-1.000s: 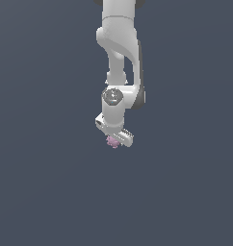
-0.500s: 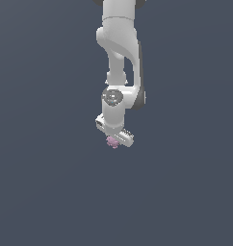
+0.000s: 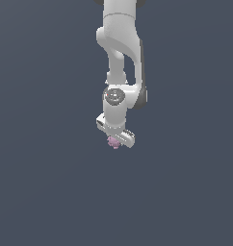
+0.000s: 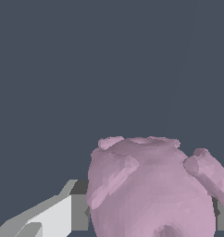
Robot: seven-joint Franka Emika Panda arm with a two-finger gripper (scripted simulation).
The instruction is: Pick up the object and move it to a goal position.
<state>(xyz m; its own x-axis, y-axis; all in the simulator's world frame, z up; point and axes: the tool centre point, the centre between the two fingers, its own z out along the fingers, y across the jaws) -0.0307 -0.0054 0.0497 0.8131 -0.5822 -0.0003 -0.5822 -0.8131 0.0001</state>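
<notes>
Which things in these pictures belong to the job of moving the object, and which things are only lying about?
Belong to the job:
- the pinkish-purple toy animal, held between the gripper's fingers
- the white gripper, shut on the toy
- one gripper finger, seen beside the toy in the wrist view

Only lying about:
- nothing; apart from the arm, only the plain dark grey background shows

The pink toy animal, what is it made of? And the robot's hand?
The pink toy looks like matte rubber or soft plastic: dull, no shine, stubby limbs. It's a simulator's render, so that's a guess. The gripper looks like smooth, hard white plastic or painted metal, with flat grey faces on one finger.
</notes>
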